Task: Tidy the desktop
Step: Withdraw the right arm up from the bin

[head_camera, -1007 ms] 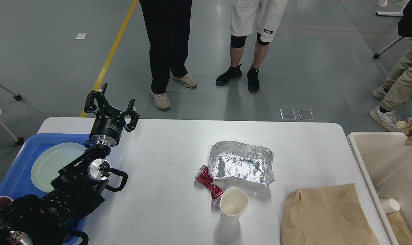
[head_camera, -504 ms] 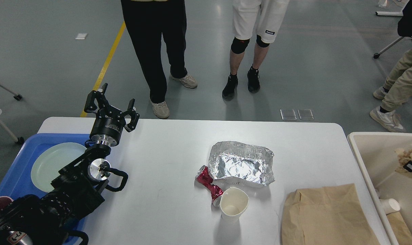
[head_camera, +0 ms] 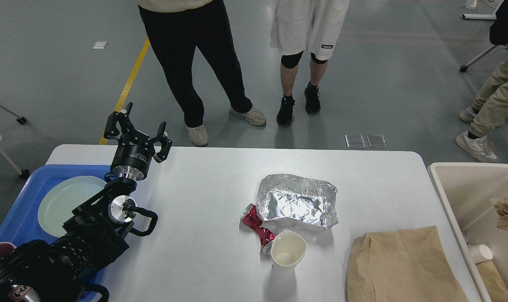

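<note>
- On the desktop (head_camera: pixel 203 235), foil tray (head_camera: pixel 297 202), crushed can (head_camera: pixel 258 227), paper cup (head_camera: pixel 287 251) and brown bag (head_camera: pixel 401 266) remain uncleared;
- left gripper (head_camera: pixel 137 131) spread, empty; right gripper's fingers barely visible over the beige bin (head_camera: pixel 459 197), state unclear.

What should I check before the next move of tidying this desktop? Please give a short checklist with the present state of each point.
1. Left end effector open and empty: ok.
2. Right end effector position and state: cannot tell; only a dark bit shows by crumpled paper over the beige bin.
3. Desktop cleared: not ok; foil tray, crushed red can, paper cup and brown bag remain.
4. Cup standing apart from can: not ok, they touch.
5. Bystanders clear of the table: ok, standing on the floor beyond it.
</note>
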### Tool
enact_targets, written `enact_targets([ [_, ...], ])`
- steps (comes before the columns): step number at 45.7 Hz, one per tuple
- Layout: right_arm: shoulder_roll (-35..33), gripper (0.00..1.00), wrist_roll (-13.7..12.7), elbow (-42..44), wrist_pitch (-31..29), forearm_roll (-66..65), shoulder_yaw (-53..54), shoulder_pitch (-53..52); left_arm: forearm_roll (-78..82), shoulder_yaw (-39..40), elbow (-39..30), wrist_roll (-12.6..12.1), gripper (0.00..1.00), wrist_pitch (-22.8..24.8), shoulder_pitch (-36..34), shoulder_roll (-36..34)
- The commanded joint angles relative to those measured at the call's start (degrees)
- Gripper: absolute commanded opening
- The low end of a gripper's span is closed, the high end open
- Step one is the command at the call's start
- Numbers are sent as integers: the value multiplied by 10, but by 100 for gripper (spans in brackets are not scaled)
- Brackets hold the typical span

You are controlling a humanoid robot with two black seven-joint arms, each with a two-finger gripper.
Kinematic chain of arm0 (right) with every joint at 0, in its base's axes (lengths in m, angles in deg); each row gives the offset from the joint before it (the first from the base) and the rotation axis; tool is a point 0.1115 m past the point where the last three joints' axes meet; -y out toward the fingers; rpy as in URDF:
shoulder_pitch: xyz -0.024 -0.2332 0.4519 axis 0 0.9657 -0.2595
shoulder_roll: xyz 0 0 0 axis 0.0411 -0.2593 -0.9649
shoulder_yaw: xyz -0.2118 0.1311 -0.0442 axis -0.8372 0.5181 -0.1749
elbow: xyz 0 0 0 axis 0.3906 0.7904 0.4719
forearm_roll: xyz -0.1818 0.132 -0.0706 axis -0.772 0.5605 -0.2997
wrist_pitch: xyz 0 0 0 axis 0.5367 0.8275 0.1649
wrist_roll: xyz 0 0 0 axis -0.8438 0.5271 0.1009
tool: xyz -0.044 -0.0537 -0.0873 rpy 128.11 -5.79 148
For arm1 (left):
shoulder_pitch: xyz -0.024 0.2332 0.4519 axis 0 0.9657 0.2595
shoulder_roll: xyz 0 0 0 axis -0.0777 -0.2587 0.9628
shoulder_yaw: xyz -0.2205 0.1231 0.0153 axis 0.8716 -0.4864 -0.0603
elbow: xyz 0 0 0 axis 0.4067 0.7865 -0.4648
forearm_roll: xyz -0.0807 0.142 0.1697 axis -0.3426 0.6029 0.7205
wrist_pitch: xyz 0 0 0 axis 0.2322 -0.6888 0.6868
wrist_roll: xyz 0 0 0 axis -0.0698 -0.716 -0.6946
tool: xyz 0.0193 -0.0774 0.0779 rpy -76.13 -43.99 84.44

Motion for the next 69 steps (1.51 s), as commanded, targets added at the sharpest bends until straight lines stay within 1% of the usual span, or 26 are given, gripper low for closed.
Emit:
enact_targets([
  [1, -6, 82, 1, 1, 0, 0, 0, -1, 0, 0, 0, -1, 97, 0, 0, 0],
  [5, -9, 83, 1, 0, 0, 0, -2, -2, 0, 0, 0, 0, 97, 0, 0, 0],
  [7, -9, 86, 1, -1, -1, 0, -2, -2, 0, 0, 0, 0, 97, 0, 0, 0],
  [8, -9, 89, 1, -1, -2, 0, -2, -4, 0, 0, 0, 0, 97, 0, 0, 0],
  [10, -9, 98, 1, -2, -3, -1, -4, -8, 0, 0, 0, -1, 97, 0, 0, 0],
  [11, -9, 100, 1, -2, -3, -1, -4, -9, 0, 0, 0, 0, 97, 0, 0, 0],
  [19, -20, 100, 1, -10, -8, -1, -13, -29, 0, 0, 0, 0, 97, 0, 0, 0],
  [23, -35, 100, 1, -32, -18, -5, -56, -62, 0, 0, 0, -1, 97, 0, 0, -1],
  [26, -53, 100, 1, -76, -39, -6, -104, -99, 0, 0, 0, -1, 97, 0, 0, 0],
  [30, -83, 100, 2, -135, -85, -10, -167, -167, 0, 0, 0, 0, 97, 0, 0, 0],
  [33, -96, 100, 2, -164, -132, -12, -204, -216, 0, 0, 0, 0, 97, 0, 0, -1],
  [41, -113, 100, 0, -194, -296, -12, -285, -349, 0, 0, 0, -1, 97, 0, 0, -1],
  [46, -105, 100, -1, -201, -375, -15, -330, -422, 0, 0, 0, 0, 97, 0, 0, 0],
  [54, -70, 100, -2, -216, -462, -77, -358, -532, 0, 0, 0, 0, 97, 0, 0, 0],
  [61, -20, 100, -2, -227, -531, -121, -363, -613, 0, 0, 0, 0, 97, 0, 0, 0],
  [65, 12, 100, -2, -244, -565, -135, -365, -657, 0, 0, 0, 0, 97, 0, 0, 0],
  [69, 45, 100, -2, -270, -582, -150, -364, -698, 0, 0, 0, 0, 97, 0, 0, -1],
])
